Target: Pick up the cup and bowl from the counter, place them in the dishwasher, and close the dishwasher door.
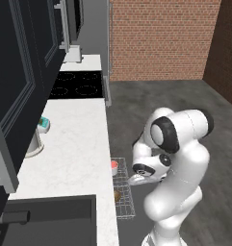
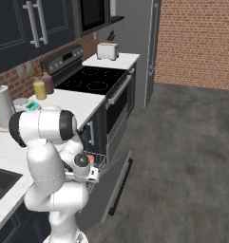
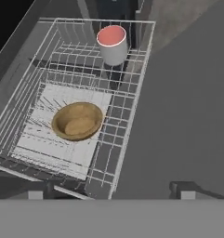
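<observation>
In the hand view the golden-brown bowl (image 3: 78, 121) lies upright in the middle of the dishwasher's pulled-out wire rack (image 3: 125, 132). The cup (image 3: 113, 44), pale with a pinkish-red inside, stands upright in the rack's far corner. My gripper (image 3: 112, 189) hovers above the rack's near edge, open, with nothing between its fingertips (image 3: 36, 189). The dishwasher door (image 3: 178, 116) lies dropped open beside the rack. From the left base, the cup (image 1: 114, 166) and bowl (image 1: 117, 195) sit in the rack (image 1: 126, 204) below the counter (image 1: 74, 153) edge. The door (image 2: 117, 182) slopes down to the floor.
A teal-and-white object (image 1: 44, 125) and a paper towel holder (image 2: 2, 111) stand on the counter. The black sink (image 1: 50, 221) is at the near end, the stovetop (image 1: 76, 84) and a toaster (image 2: 107, 51) beyond. Open floor (image 2: 182, 156) lies to the right.
</observation>
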### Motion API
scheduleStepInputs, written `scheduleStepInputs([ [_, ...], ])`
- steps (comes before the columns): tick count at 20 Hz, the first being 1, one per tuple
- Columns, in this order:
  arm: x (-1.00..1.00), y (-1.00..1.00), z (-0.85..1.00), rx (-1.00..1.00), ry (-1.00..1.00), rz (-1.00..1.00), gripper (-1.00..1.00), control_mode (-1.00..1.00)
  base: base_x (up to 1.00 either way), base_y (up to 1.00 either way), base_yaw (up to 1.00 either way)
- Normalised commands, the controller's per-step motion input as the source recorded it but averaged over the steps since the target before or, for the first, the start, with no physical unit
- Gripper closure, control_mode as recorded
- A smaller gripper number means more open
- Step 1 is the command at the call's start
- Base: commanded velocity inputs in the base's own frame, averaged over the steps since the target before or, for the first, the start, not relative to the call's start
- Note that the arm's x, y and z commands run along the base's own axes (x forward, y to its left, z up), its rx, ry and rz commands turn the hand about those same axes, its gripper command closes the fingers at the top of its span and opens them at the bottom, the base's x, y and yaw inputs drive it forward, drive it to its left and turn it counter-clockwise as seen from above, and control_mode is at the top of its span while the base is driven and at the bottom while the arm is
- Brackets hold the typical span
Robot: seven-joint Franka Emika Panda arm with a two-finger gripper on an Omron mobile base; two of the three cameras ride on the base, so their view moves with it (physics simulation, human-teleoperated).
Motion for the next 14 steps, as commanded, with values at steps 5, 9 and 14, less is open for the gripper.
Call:
scheduleStepInputs([
  [5,-0.36,-0.43,1.00,0.00,-0.09,-0.04,-1.00,-1.00,0.00,0.00,0.00],
  [9,-0.23,-0.09,1.00,0.00,-0.11,0.00,-1.00,-1.00,0.00,0.00,0.00],
  [14,-0.18,-0.02,1.00,0.00,-0.04,0.00,-1.00,-1.00,0.00,0.00,0.00],
])
